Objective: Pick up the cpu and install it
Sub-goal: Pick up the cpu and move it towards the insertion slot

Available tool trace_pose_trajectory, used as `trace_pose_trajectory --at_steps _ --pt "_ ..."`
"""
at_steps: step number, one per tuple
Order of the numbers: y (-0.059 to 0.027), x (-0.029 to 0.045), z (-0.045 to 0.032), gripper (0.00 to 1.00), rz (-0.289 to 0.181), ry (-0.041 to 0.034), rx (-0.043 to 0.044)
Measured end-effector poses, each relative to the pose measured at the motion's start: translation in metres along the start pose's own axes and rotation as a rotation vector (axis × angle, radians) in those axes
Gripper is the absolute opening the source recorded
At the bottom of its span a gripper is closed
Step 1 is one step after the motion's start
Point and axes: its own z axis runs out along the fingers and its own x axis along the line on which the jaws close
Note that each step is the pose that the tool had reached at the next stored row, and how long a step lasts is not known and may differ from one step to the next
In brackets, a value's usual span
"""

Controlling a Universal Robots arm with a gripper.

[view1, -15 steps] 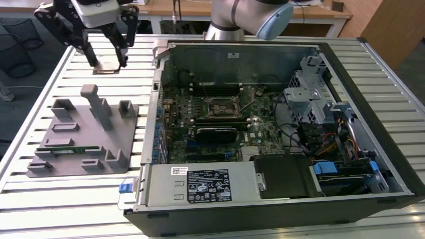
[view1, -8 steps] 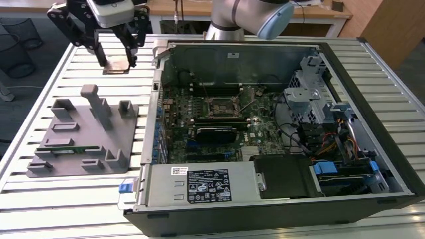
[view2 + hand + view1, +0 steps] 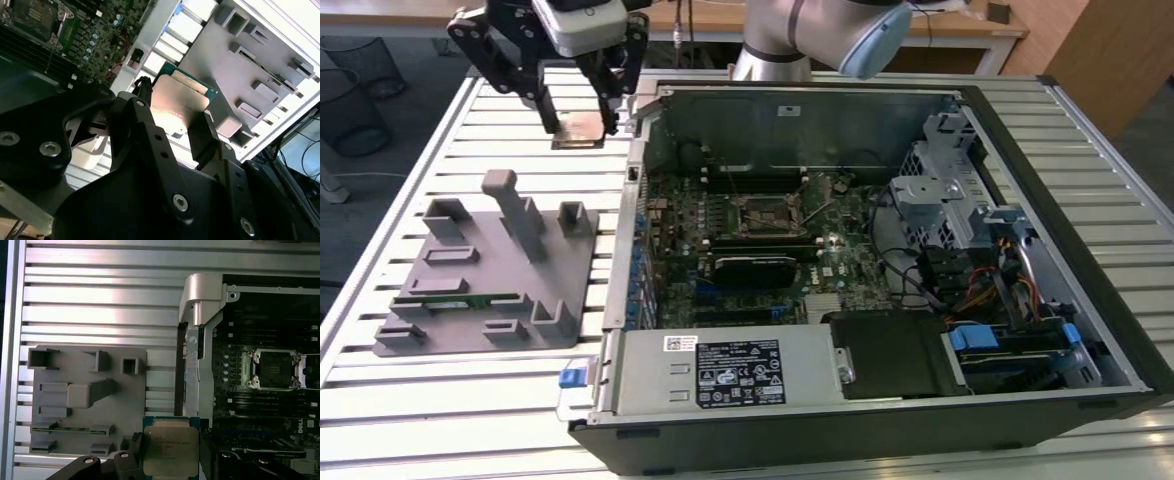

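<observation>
Right now the small flat square cpu (image 3: 583, 130), with its shiny silver-grey metal lid and thin green rim, sits between the two black fingers (image 3: 201, 137) of the claw (image 3: 580, 116). The claw is closed onto the chip's opposite edges, open only as wide as the chip itself. In both wrist views the cpu (image 3: 182, 97) (image 3: 170, 440) lies flat across the claw (image 3: 175, 112) (image 3: 170, 454), lid facing the cameras, and appears lifted clear of the surface below.

Under the claw runs the silver slatted metal worktop (image 3: 494, 400). Near the claw on that worktop lies a grey moulded plastic fixture plate (image 3: 480, 270) (image 3: 90, 390) with raised blocks and slots; a long narrow green memory stick (image 3: 460, 298) rests in one of its slots.

Just beside the claw, toward the exterior view's right, stands the open black and grey metal computer case (image 3: 854, 400), its side panel off and its green motherboard (image 3: 720, 200) exposed. On that board, well apart from the claw, is the black-framed square socket (image 3: 761, 215) (image 3: 275, 370) (image 3: 30, 17). The socket's cover is open.
</observation>
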Motion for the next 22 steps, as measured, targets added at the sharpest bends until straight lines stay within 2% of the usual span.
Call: trace_pose_trajectory --at_steps 17,22 --pt "-0.0009 -0.0427 -0.0007 0.53 0.000 0.0001 0.0001" --pt "-0.0012 -0.0599 -0.0009 0.53 0.000 0.0000 0.0000"
